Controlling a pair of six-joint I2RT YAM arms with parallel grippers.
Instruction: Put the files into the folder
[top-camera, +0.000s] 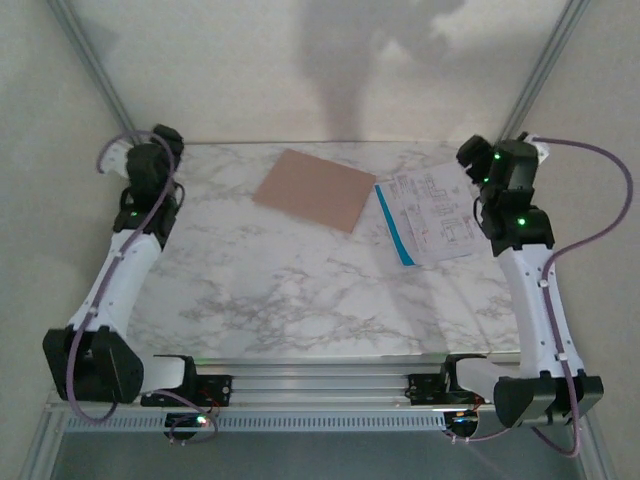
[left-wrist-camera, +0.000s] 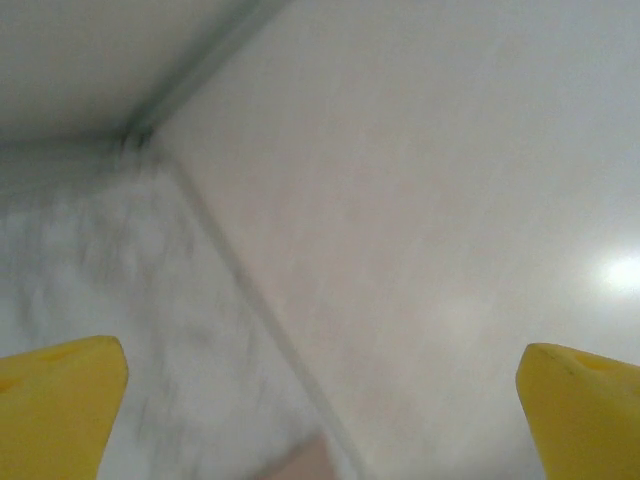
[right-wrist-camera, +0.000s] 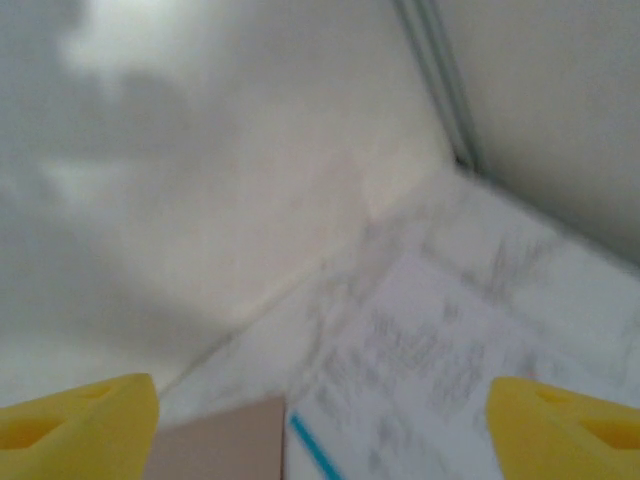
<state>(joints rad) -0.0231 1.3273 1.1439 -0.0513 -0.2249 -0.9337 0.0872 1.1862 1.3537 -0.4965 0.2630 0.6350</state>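
The folder (top-camera: 313, 189) lies flat on the far middle of the marble table (top-camera: 300, 290). The files (top-camera: 432, 217) lie just beside it on the right, with the blue edge toward it. The left gripper (left-wrist-camera: 320, 370) stands wide apart and empty at the far left corner. The right gripper (right-wrist-camera: 320, 400) is also apart, holding nothing, near the files.

A marble-patterned table (top-camera: 300, 300), white with grey veins, stands inside a pale enclosure. Behind the table rises a plain off-white wall (top-camera: 230, 70), and a soft grey shadow (top-camera: 350, 70) falls across it above the table's far edge. Two metal struts (top-camera: 88, 60) slant up from the table's far corners, one on each side. A ribbed aluminium rail (top-camera: 320, 385) runs along the table's near edge. The light is dim, with one bright spot (left-wrist-camera: 625, 272) glaring on the wall above the table.
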